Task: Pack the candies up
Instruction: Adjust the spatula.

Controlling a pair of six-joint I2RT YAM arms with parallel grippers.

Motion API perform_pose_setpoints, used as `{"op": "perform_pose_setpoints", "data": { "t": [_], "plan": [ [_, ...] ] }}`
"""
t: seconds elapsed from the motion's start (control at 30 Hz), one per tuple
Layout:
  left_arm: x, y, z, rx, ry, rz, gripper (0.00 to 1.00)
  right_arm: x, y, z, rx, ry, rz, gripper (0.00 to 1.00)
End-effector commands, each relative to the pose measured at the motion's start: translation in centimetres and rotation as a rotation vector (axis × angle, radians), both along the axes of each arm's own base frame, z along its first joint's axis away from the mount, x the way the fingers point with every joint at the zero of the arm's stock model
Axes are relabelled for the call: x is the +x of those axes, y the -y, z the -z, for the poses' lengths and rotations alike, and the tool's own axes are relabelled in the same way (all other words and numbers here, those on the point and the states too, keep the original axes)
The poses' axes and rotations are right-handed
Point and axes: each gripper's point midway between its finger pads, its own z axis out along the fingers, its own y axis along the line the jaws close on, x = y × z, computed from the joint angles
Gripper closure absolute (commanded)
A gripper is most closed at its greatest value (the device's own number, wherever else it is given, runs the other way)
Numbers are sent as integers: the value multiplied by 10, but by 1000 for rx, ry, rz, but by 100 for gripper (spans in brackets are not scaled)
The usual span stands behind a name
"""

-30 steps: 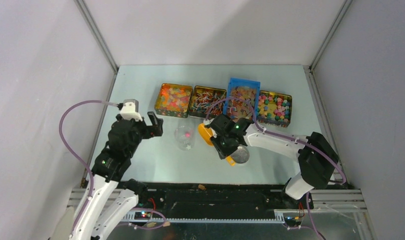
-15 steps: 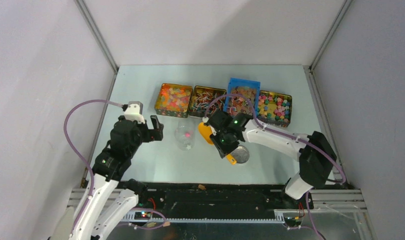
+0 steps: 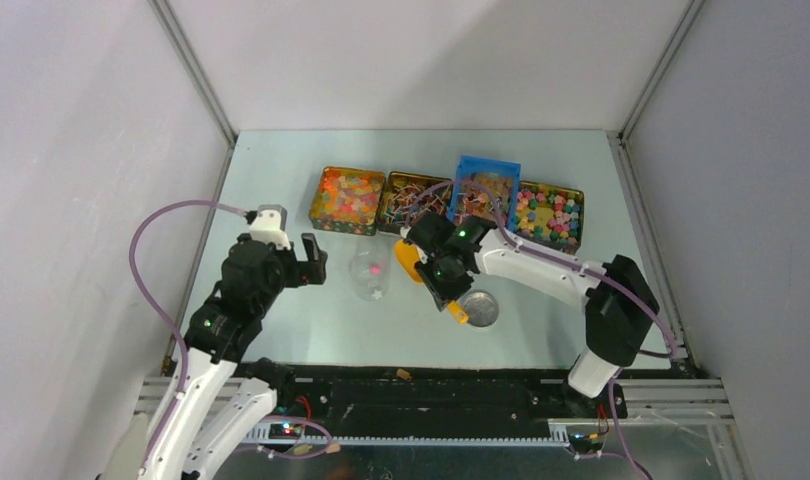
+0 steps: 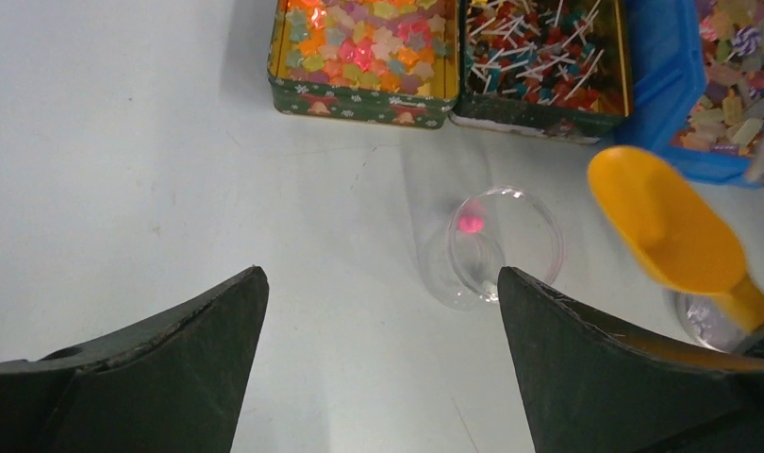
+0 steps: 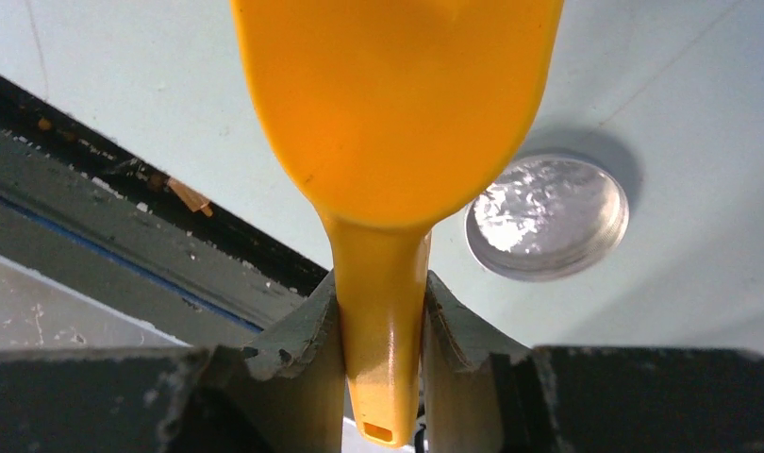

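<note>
The candies fill a row of boxes at the back: gummies, lollipops, wrapped pieces in a blue box and coloured pieces. A clear jar stands in front of them with one pink candy inside. My right gripper is shut on the handle of an orange scoop, right of the jar; the scoop's bowl looks empty. My left gripper stands open just left of the jar, with nothing between its fingers.
A round silver lid lies on the table under the right wrist. The table's black front edge runs close in front of the scoop handle. Grey walls close in the table on three sides.
The right arm has raised the scoop a little. The left gripper has barely shifted and stays open.
</note>
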Motion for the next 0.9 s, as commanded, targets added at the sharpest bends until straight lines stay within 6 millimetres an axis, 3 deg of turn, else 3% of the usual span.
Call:
{"op": "perform_pose_setpoints", "data": {
  "t": [0.0,0.1,0.23,0.43,0.6,0.77,0.87],
  "plan": [
    [-1,-4,-3,73,-8,36,0,-2,10,-57,13,68,-42,100],
    [-1,1,3,98,-28,83,0,-7,11,-76,-8,70,-80,100],
    [-1,31,-3,25,-43,219,0,-15,-2,-92,18,54,-132,100],
    [6,78,-36,-160,-14,385,4,-22,-19,-96,54,29,-157,100],
    [11,106,-42,-288,-41,466,9,-25,-30,-102,88,20,-171,100],
    [15,118,-27,-342,-99,485,10,-27,-36,-109,109,22,-184,100],
    [20,120,-5,-340,-165,465,13,-28,-39,-115,128,27,-192,100]
  ]
}}
